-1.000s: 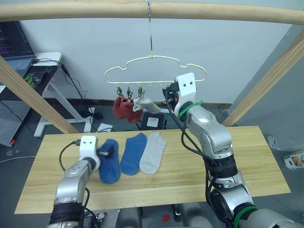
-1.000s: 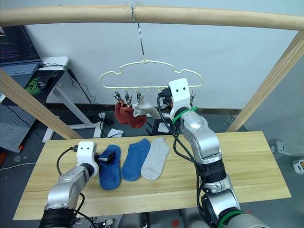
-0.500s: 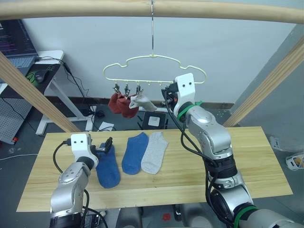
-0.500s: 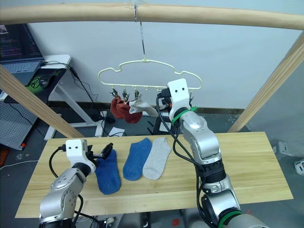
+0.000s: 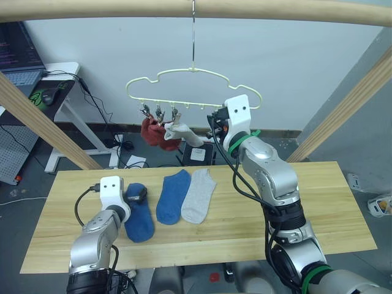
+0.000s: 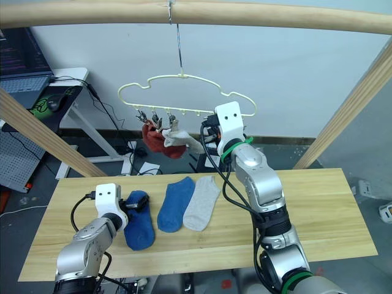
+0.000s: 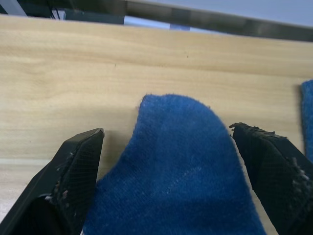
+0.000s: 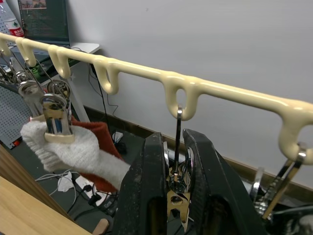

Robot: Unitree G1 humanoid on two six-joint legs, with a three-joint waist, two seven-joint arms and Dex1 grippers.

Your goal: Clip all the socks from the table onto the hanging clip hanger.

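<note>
Left gripper (image 7: pixel 166 161) sits low on the table (image 5: pixel 318 202), fingers spread wide either side of the leftmost blue sock (image 5: pixel 138 214). Beside it lie a second blue sock (image 5: pixel 171 197) and a grey sock (image 5: pixel 198 196). Up top, the right gripper (image 8: pixel 175 183) pinches a clip (image 8: pixel 177 191) on the clip hanger (image 5: pixel 184 82) (two red socks (image 5: pixel 153 133) and one grey sock (image 5: pixel 184 132) hang clipped nearby).

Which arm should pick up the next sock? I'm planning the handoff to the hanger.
Left. The left gripper is open, its fingers either side of the blue sock on the table. The right gripper is up at the clip hanger, shut on a clip.
</note>
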